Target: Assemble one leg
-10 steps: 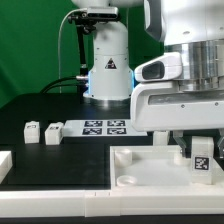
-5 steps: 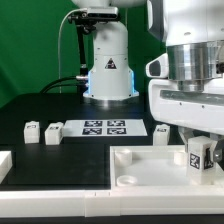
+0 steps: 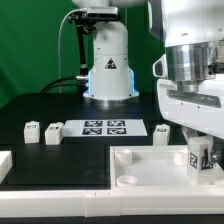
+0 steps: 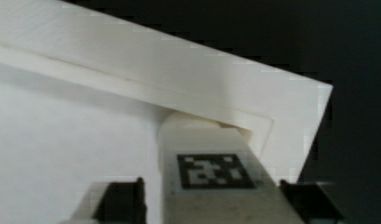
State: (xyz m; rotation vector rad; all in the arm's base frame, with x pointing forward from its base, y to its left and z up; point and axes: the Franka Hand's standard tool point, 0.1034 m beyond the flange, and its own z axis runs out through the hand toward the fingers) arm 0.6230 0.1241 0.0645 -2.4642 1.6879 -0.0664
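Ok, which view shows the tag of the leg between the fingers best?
The wrist view: the leg fills the frame's middle between both fingers, tag facing the camera, on the tabletop. The exterior view shows the leg small under the gripper, its tag at an angle.

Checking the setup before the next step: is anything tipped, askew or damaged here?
Nothing stands out. The gripper is open around one leg upright in the tabletop corner; three other legs stand upright on the table by the marker board.
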